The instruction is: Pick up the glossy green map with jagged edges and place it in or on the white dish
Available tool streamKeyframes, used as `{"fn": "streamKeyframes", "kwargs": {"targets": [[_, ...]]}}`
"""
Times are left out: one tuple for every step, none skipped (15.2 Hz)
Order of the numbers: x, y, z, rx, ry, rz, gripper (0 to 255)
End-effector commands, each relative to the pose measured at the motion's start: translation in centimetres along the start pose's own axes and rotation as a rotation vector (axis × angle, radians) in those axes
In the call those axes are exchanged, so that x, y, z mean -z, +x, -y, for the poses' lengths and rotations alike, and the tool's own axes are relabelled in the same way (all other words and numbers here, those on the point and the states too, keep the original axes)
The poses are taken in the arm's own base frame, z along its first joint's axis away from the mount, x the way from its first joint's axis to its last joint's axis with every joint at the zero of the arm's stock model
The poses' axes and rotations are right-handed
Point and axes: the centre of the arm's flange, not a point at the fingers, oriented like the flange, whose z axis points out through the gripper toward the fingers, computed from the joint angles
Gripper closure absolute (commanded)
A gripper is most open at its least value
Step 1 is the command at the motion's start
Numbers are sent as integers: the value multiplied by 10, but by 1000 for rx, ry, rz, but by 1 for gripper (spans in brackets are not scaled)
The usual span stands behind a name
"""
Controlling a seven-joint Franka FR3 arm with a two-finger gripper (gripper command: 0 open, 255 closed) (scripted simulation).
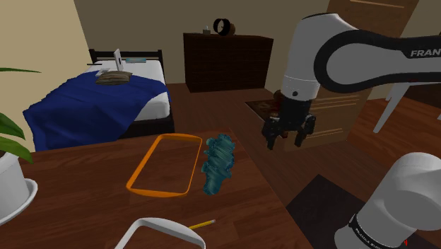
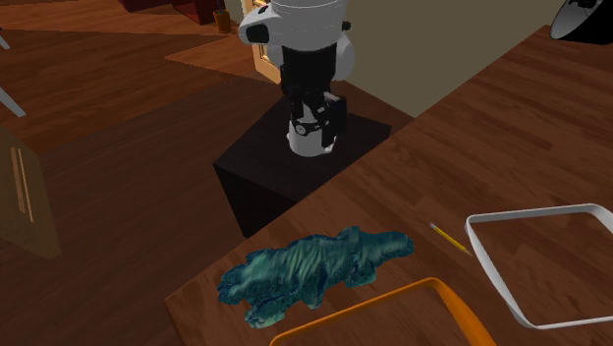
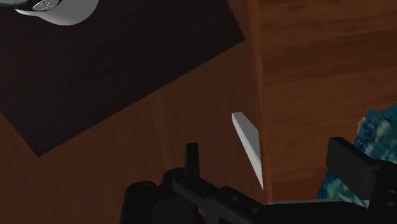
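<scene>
We logged the all-black two-finger gripper (image 1: 288,136) released, fingers apart and nothing between them. It hung near the edge of the brown wooden table (image 1: 85,191), apart from the target. The glossy teal-green crumpled map with jagged edges (image 1: 218,164) lay flat on that table, at 8 o'clock from the gripper in the shoulder view. We saw an orange-rimmed rectangular tray (image 1: 177,135) just beside the map at 9 o'clock. The white-rimmed dish (image 1: 152,222) sat at 7 o'clock of the map, with a thin yellow pencil (image 1: 202,224) between them.

Black claw (image 1: 288,136) spread, seemingly past table (image 1: 85,184) edge; green map (image 1: 218,164) flat beside orange frame (image 1: 177,135).
</scene>
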Motion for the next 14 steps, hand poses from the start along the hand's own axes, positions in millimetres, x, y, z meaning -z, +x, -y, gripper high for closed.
{"fn": "streamKeyframes", "kwargs": {"targets": [[-11,-5,20,-51,19,-5,0],[-16,-7,31,-75,27,-7,0],[-21,-8,42,-98,36,-10,0],[-26,-9,53,-121,44,-12,0],[-31,-10,64,-144,53,-15,0],[-36,-11,75,-168,61,-17,0],[-40,-11,86,-191,70,-20,0],[-45,-11,98,-214,78,-22,0],[-49,-11,109,-237,86,-25,0],[-53,-10,120,-261,95,-27,0],[-58,-9,132,-284,103,-30,0],[-62,-8,143,-307,112,-32,0],[-66,-7,154,-330,120,-35,0],[-70,-5,166,-354,129,-37,0]]}}
